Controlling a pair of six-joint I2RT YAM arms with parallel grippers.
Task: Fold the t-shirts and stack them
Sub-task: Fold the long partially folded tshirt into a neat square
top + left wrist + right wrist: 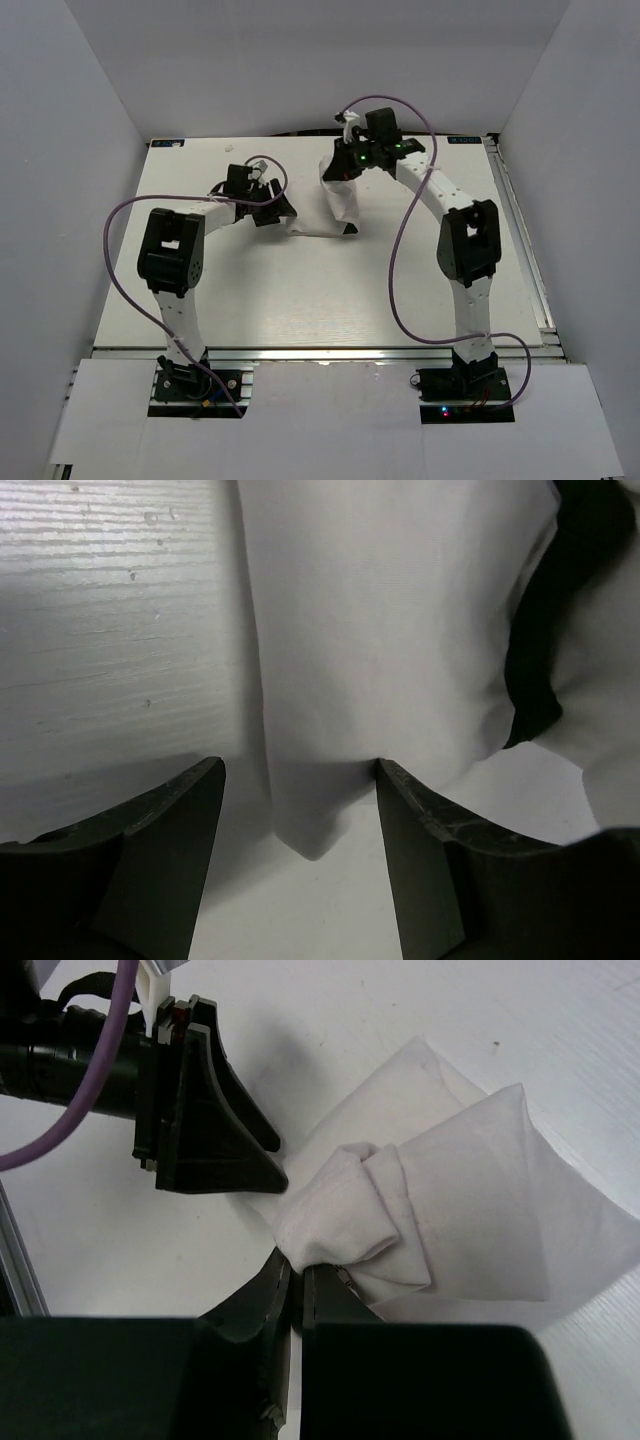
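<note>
Pinching a bunched fold of the t-shirt point(470, 1200), the right end effector point(297, 1265) has its two fingers pressed together on the white cloth, which bulges out just past the fingertips in a tight knot. Seen from above, the garment sits on the desk point(300, 300) toward the far edge and a little right of the middle. Its upper part is lifted at the right end effector, and the rest trails down to lie crumpled on the surface. A dark band point(540, 630) of the shirt's trim runs along the cloth's right side in the left wrist view. The left end effector point(300, 770) is low at the near-left edge of the garment, jaws standing apart. A pointed corner of the white cloth lies between the two fingers point(170, 850) with only the right-hand one touching it, so this end effector grips nothing. Both arms reach in from the near edge of the desk and meet at the shirt.
</note>
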